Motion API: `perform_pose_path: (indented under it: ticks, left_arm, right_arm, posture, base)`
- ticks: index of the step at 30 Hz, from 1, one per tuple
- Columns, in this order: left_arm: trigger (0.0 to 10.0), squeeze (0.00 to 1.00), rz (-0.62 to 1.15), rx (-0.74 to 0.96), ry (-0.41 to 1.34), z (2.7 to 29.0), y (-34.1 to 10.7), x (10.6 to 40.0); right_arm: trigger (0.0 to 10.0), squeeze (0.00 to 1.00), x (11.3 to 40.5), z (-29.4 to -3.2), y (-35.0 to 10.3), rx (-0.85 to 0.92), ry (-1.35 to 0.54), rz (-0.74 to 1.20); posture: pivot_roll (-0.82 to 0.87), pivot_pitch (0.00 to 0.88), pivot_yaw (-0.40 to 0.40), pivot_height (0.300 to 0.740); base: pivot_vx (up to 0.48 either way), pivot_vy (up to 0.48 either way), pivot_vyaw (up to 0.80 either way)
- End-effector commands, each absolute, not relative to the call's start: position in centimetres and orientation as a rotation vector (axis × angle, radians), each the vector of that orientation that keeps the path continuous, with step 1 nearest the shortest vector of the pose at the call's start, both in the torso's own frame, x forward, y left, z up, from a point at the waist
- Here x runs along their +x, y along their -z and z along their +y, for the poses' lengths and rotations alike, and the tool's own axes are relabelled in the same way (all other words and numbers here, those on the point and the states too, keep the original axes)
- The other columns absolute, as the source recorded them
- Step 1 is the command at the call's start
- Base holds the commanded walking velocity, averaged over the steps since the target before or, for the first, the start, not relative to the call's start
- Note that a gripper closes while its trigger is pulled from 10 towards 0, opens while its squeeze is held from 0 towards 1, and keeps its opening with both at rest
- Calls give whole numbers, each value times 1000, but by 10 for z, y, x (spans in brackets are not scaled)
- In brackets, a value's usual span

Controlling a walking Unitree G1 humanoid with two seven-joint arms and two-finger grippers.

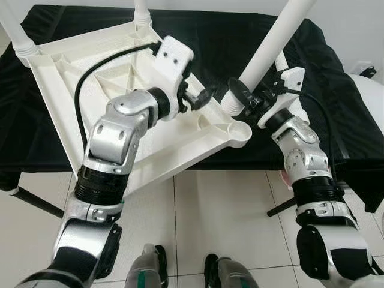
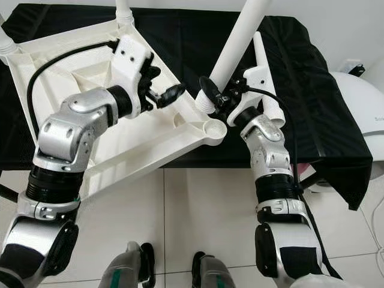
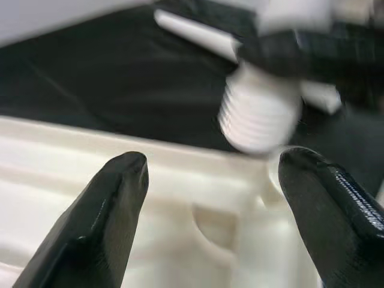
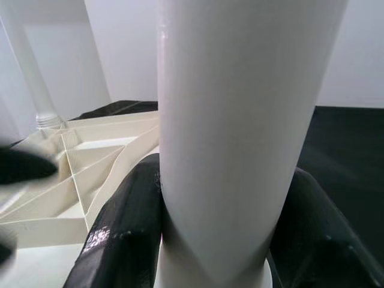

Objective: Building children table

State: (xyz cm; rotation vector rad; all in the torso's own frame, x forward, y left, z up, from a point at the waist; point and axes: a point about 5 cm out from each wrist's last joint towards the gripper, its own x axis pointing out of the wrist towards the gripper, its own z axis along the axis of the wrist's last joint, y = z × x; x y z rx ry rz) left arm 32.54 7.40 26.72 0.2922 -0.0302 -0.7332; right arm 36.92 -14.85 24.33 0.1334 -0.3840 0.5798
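Tabletop (image 1: 180,129), cream plastic and turned underside up, lies tilted on the black-covered desk (image 1: 252,36), its ribbed underside facing me and its near corner reaching over the desk's front edge above the tiled floor (image 1: 222,216). Two white legs already stand in the far corners: one at the far left corner (image 1: 15,27), another at the far middle corner (image 1: 141,12). The socket (image 1: 240,131) at the near right corner of the tabletop is an open round cup.

My right gripper (image 1: 247,96) is clamped around a third white leg (image 1: 277,39), grasping it low down, just above its threaded end (image 3: 258,111). That leg leans up and away to the right, and its threaded tip hangs just above and beside the open socket, not seated in it. In the right wrist view my two black fingers (image 4: 123,234) press against either side of the smooth white tube.

My left gripper (image 1: 201,99) hovers over the tabletop's ribs near the same corner, fingers spread apart and holding nothing; the left wrist view shows both black fingertips (image 3: 105,210) wide apart with the threaded end between and beyond them.

A fourth white leg (image 2: 267,78) lies flat on the black cloth behind my right wrist, toward the desk's right side.
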Motion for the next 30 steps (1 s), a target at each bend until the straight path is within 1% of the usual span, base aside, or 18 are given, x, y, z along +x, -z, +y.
perform_pose_path:
  ticks: [1,6,12,16,21,30]
  left_arm:
    - [10000,0,-17,310,756,68,-263,322]
    - [10000,0,37,347,767,63,-245,318]
    - [10000,0,57,387,781,55,-230,314]
    - [10000,0,80,414,828,42,-215,303]
    - [10000,0,99,437,848,35,-204,298]
    - [10000,0,124,446,825,38,-197,301]
  right_arm:
    - [10000,0,366,-155,-247,117,-560,-412]
    - [10000,0,365,-159,-249,117,-546,-426]
    - [10000,0,363,-159,-249,115,-544,-427]
    - [10000,0,361,-162,-246,111,-534,-423]
    - [10000,0,360,-164,-244,111,-520,-421]
    - [10000,0,360,-165,-246,107,-518,-426]
  posture:
    - [-33,175,-29,740]
    - [-36,169,-27,740]
    - [-41,163,-28,740]
    - [-49,155,-24,740]
    - [-53,148,-22,740]
    - [-55,145,-20,740]
  base:
    - [0,0,0]
    - [0,0,0]
    - [0,0,0]
    - [0,0,0]
    - [0,0,0]
    - [0,0,0]
